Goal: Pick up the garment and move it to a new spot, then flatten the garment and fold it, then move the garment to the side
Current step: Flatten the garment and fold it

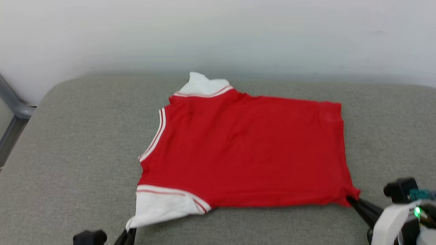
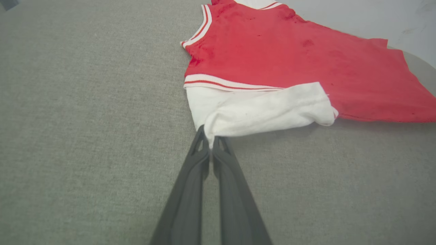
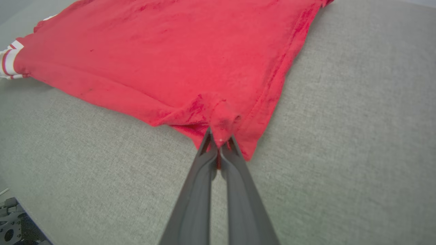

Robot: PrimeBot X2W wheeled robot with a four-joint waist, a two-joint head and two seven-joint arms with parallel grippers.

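The red jersey (image 1: 245,149) lies spread on the grey padded surface (image 1: 68,153). The left claw (image 2: 210,137) is clamped on the white sleeve (image 2: 265,114); the right claw (image 3: 219,141) is clamped on the hem corner (image 3: 247,148). Folding is judged in hand; carrying the held near edge over toward the far side is called for next.

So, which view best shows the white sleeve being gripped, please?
The left wrist view: the left gripper pinches the white sleeve close up. The head view shows it at the bottom edge; the right wrist view catches its distant striped trim.

red garment (image 1: 248,149) (white sleeves) flat on grey cushion (image 1: 78,143)
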